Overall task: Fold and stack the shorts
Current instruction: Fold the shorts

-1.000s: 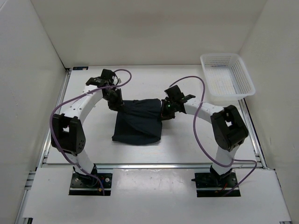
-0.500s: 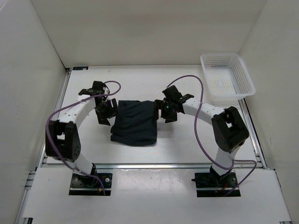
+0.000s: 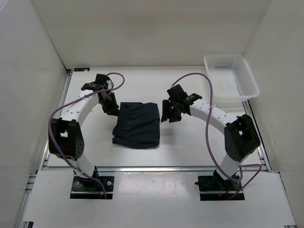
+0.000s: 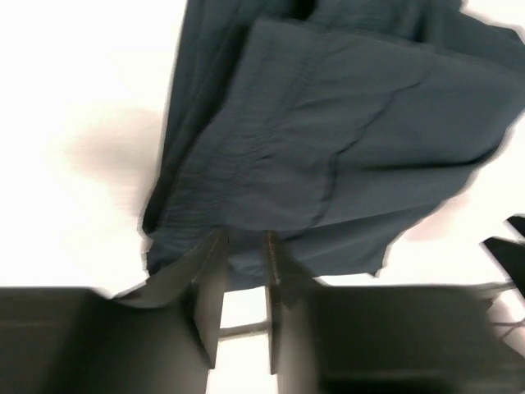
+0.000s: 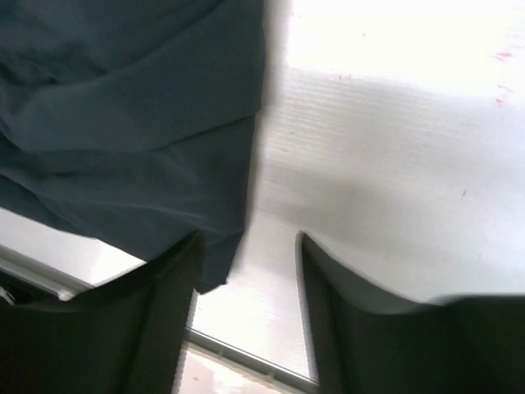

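The shorts (image 3: 137,125) lie folded into a rough dark square on the white desk (image 3: 190,142), about midway between its near and far edges and a little toward the left edge. Their top layer is creased, and the near left corner spreads out loosely. The left pincer (image 3: 112,108) hovers above the far left corner of the shorts. In its wrist view the pincer (image 4: 244,246) shows a narrow gap with dark cloth showing in it, and more of the shorts (image 4: 328,148) lies just ahead of the tips; they do not touch the cloth. The right pincer (image 3: 167,114) hangs just beside the right edge of the shorts. From its own camera this pincer (image 5: 246,246) stands wide and holds nothing, with the edge of the shorts (image 5: 131,123) close to one finger (image 5: 168,312) and plain desk between the two. A white basket (image 3: 231,76) sits at the far right corner of the desk, well apart from the shorts.
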`<state>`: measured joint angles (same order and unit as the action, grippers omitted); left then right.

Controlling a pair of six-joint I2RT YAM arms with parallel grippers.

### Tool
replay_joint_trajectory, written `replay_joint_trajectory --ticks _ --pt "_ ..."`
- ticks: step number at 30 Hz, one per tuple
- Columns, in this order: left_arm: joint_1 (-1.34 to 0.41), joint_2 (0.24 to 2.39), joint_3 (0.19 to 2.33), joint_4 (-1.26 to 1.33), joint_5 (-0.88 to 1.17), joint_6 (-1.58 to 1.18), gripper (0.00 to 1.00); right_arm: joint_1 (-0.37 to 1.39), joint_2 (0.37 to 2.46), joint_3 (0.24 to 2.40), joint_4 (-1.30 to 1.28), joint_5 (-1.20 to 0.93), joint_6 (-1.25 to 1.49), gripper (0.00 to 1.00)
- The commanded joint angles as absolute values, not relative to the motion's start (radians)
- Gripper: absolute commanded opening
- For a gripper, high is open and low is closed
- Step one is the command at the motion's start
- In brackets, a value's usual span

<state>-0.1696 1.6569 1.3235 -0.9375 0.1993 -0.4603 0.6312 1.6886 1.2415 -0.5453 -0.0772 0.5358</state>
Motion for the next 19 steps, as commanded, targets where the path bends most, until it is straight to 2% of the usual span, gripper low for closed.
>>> replay_joint_trajectory --ticks 1,2,3,4,5,6,7,8,10,14,19 --pt "-0.195 1.620 1.371 -0.943 0.179 -0.460 0.26 0.653 1.637 1.305 -0.623 0.029 0.532 0.51" --pt "-0.195 1.620 1.384 -0.956 0.179 -0.460 0.19 0.653 1.600 1.305 -0.635 0.064 0.532 0.47" --pt "-0.195 1.620 1.397 -0.956 0.167 -0.460 0.19 0.653 1.573 1.305 -0.644 0.104 0.543 0.48" --pt "-0.195 1.594 1.397 -0.965 0.154 -0.460 0.19 0.653 1.542 1.290 -0.662 0.144 0.543 0.53" --pt "-0.195 1.571 1.408 -0.965 0.138 -0.450 0.22 0.653 1.473 1.281 -0.672 0.246 0.543 0.61" --pt "-0.195 1.545 1.408 -0.965 0.093 -0.449 0.37 0.653 1.438 1.272 -0.681 0.305 0.543 0.88" --pt "-0.195 1.489 1.417 -0.953 0.069 -0.449 0.49 0.653 1.407 1.258 -0.713 0.368 0.543 0.96" --pt "-0.195 1.456 1.417 -0.943 0.049 -0.449 0.66 0.653 1.350 1.258 -0.728 0.427 0.543 1.00" --pt "-0.195 1.364 1.417 -0.925 -0.003 -0.449 0.97 0.653 1.304 1.249 -0.762 0.602 0.543 1.00" --pt "-0.195 1.266 1.408 -0.894 -0.044 -0.449 0.99 0.653 1.214 1.239 -0.851 0.811 0.555 1.00" --pt "-0.195 1.206 1.399 -0.894 -0.055 -0.477 0.99 0.653 1.167 1.204 -0.888 0.847 0.581 1.00"
